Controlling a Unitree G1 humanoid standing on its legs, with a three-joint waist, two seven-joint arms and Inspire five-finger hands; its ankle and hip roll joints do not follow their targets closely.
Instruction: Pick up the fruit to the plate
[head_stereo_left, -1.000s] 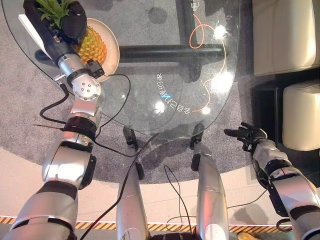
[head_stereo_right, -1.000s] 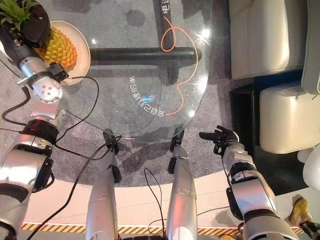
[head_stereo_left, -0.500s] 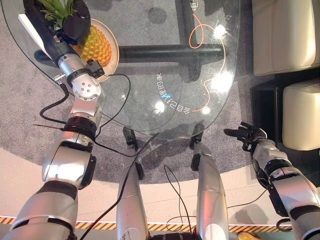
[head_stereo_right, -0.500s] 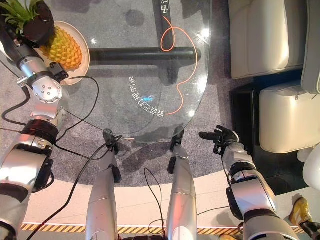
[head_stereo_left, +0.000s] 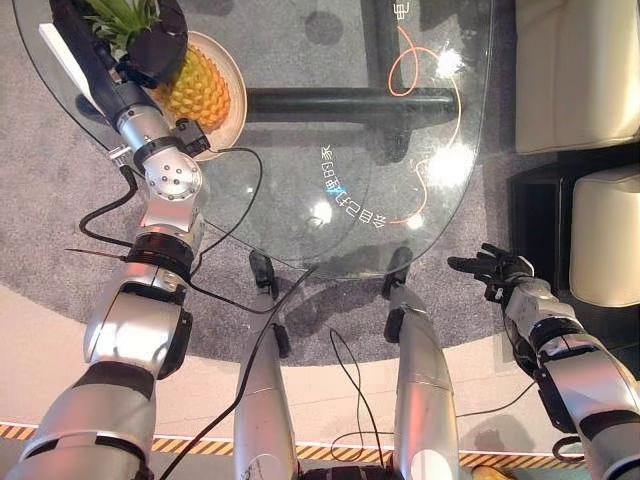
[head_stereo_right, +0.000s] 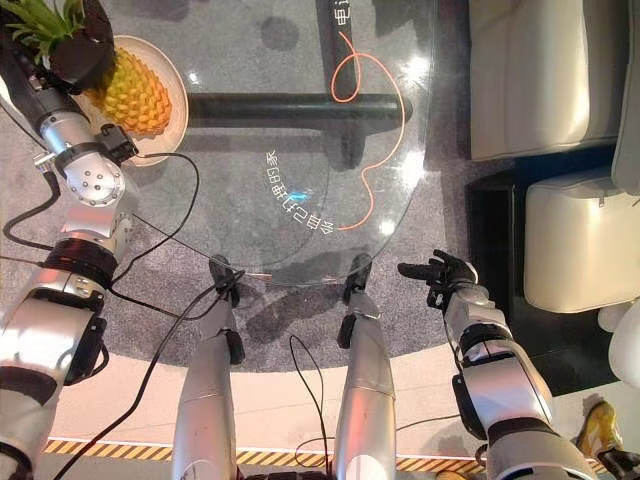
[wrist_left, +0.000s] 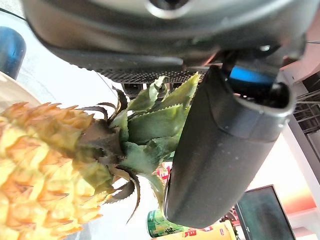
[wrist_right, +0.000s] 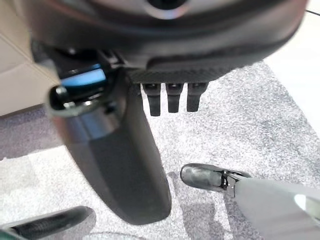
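**Pineapple on the plate, left hand around its crown**

Left eye view: the pineapple (head_stereo_left: 196, 92) lies on its side on the cream plate (head_stereo_left: 233, 105), which sits at the far left end of the glass counter (head_stereo_left: 300, 150). The left hand (head_stereo_left: 150, 45) is spread open around the green leafy crown, the yellow body pointing away from it across the plate. The right hand (head_stereo_left: 492, 270) hangs off the near right edge of the counter, over the grey carpet (head_stereo_left: 60, 220), with its fingers spread and touching nothing. A pale sofa (head_stereo_left: 575, 70) stands to the right of the counter.

Right eye view: the same layout shows, with the pineapple (head_stereo_right: 135, 95) resting on the plate (head_stereo_right: 175, 85) and the left hand (head_stereo_right: 80, 50) open about the leaves. The right hand (head_stereo_right: 445, 272) is well apart from the counter's rim, fingers extended. An orange line (head_stereo_right: 375, 140) curls across the glass.

Left wrist view: from close up, the thumb (wrist_left: 220, 150) lies against the green crown, with the pineapple's (wrist_left: 45, 170) scaly yellow skin just beside it. A green can (wrist_left: 162, 225) shows in the background.

Right wrist view: the right hand's fingers (wrist_right: 170, 97) stick out straight over the carpet, the thumb standing apart from them, nothing between.
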